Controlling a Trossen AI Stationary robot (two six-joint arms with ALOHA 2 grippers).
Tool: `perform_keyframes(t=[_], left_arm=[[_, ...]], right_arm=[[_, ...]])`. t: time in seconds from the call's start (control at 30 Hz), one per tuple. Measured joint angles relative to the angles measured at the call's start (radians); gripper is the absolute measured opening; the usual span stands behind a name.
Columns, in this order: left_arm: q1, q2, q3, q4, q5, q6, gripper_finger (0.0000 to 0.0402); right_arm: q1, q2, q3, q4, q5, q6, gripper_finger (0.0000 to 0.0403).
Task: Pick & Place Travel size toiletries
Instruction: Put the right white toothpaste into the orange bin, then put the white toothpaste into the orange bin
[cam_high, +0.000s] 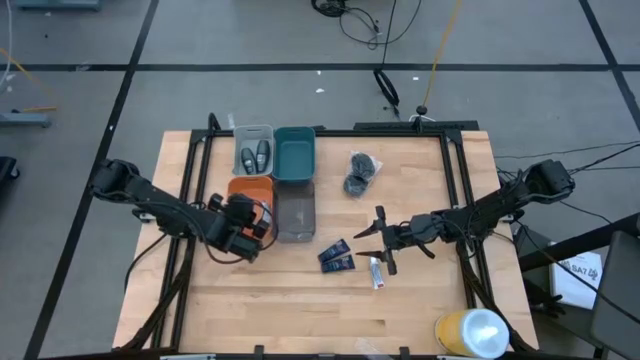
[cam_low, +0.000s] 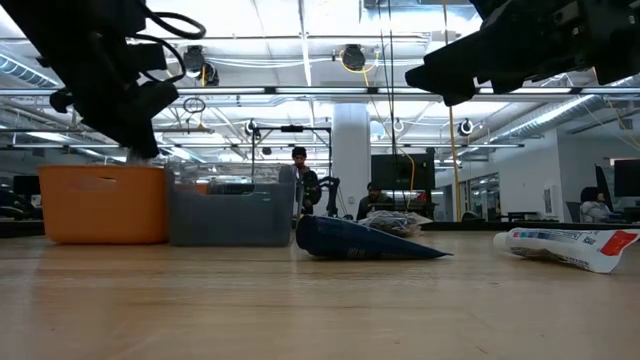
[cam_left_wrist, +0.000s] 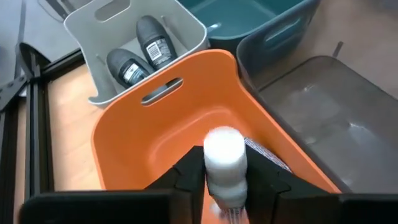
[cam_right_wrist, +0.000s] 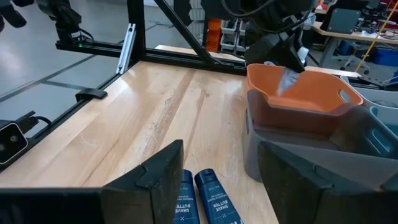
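My left gripper (cam_high: 243, 228) (cam_left_wrist: 225, 180) hangs over the orange bin (cam_high: 250, 190) (cam_left_wrist: 149, 143), shut on a white tube (cam_left_wrist: 224, 155). Something grey and ribbed (cam_left_wrist: 267, 154) lies in that bin, partly hidden. Two dark grey bottles (cam_left_wrist: 142, 53) lie in the grey bin (cam_high: 254, 152). My right gripper (cam_high: 378, 238) (cam_right_wrist: 219, 158) is open, hovering just right of two dark blue packets (cam_high: 335, 258) (cam_right_wrist: 202, 199) lying flat on the table. Another white tube (cam_high: 377, 272) (cam_low: 565, 248) lies near them. Two dark puffs (cam_high: 360, 172) rest farther back. My left gripper pinches the white tube between its two fingers (cam_left_wrist: 193, 177), coming from above and pointing down into the orange bin. The tube's rounded white end (cam_left_wrist: 224, 146) sticks out past the fingertips. It is lifted clear, above the bin's floor.
A teal bin (cam_high: 295, 155) and a clear bin (cam_high: 295, 212) stand beside the orange and grey ones. A big yellow cylinder with a white end (cam_high: 470, 334) lies at the near right corner. Bare wood (cam_high: 300, 310) stretches along the near edge. People show beyond the table in the low view.
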Motion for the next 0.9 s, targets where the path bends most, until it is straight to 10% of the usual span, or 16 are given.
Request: perform_keyframes(t=[0.47,0.67,0.9], left_arm=[[0.003,0.000,0.043,0.036,-0.062,0.119,0.0135],[-0.216,-0.064,0.036,0.281,-0.427,0.375,0.0133],[-0.489,-0.122,-0.047,0.554,-0.366,0.617,0.0109]], right_arm=[[0.000,0.000,0.001,0.000,0.000,0.000,0.0197],[0.000,0.000,0.001,-0.015,0.000,0.000,0.0196],[0.000,0.000,0.001,-0.021,-0.003,-0.001,0.0196]])
